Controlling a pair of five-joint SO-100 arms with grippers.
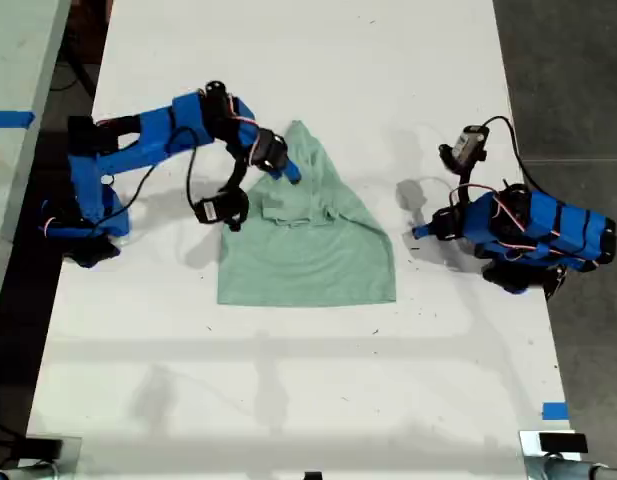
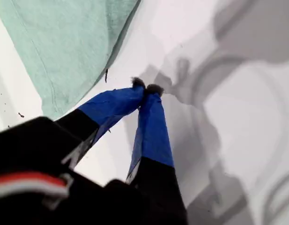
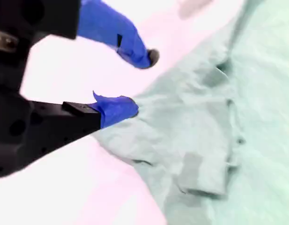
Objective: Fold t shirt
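Note:
The pale mint-green t shirt (image 1: pixel 310 250) lies flat on the white table (image 1: pixel 288 380), its far part gathered to a narrow peak and a sleeve folded inward. My second gripper (image 1: pixel 289 174) is on the arm at the exterior view's left. It stands open (image 3: pixel 140 83) at the edge of the shirt (image 3: pixel 238 117) near that peak, its fingertips clear above the cloth and nothing clamped. My first gripper (image 1: pixel 417 233), at the exterior view's right, is shut (image 2: pixel 146 88) on nothing, its tips low over bare table beside a corner of the shirt (image 2: pixel 64 42).
The second arm's blue base (image 1: pixel 83 205) stands at the exterior view's left table edge. The first arm's base (image 1: pixel 533 240) is at the right edge. Blue tape (image 1: pixel 554 410) marks the near right of the table. Dark floor lies beyond the exterior view's right edge.

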